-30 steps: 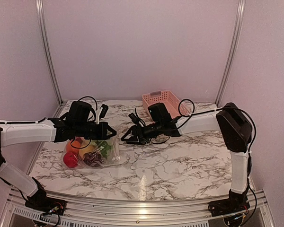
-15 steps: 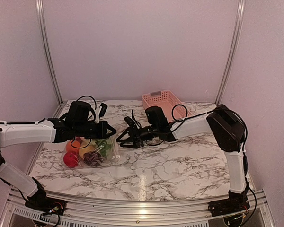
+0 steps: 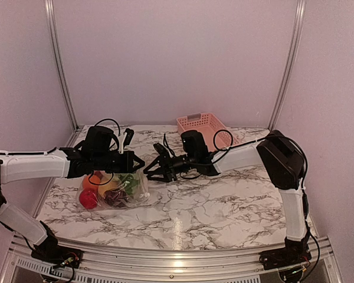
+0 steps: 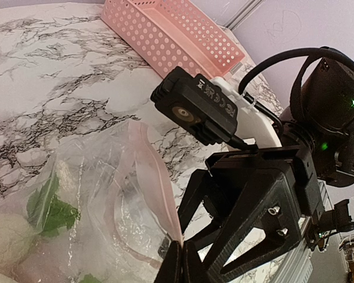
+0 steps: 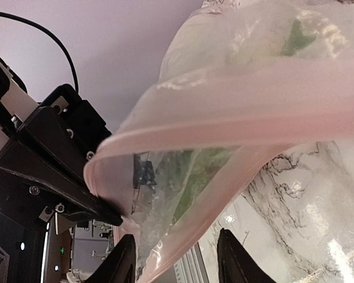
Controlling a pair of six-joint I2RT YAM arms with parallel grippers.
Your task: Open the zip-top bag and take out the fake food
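The clear zip-top bag [image 3: 115, 188] lies on the marble table at the left, with red, orange, yellow, dark red and green fake food [image 3: 106, 191] inside. My left gripper [image 3: 138, 161] is shut on the bag's pink zip strip [image 4: 156, 183] at its right edge, as the left wrist view [image 4: 182, 244] shows. My right gripper [image 3: 147, 174] is open right beside it. In the right wrist view [image 5: 176, 233] its jaws straddle one lip of the zip strip [image 5: 236, 171] without closing. The two lips stand apart there, and green leaves [image 5: 194, 177] show through.
A pink slatted basket [image 3: 203, 125] stands at the back of the table, behind the right arm; it also shows in the left wrist view [image 4: 171, 35]. The two grippers are almost touching at the bag's mouth. Metal frame posts and pale walls enclose the table.
My right gripper has moved left, up to the bag's zip edge, and now has a lip between its open jaws. The left arm and the bag have barely moved.
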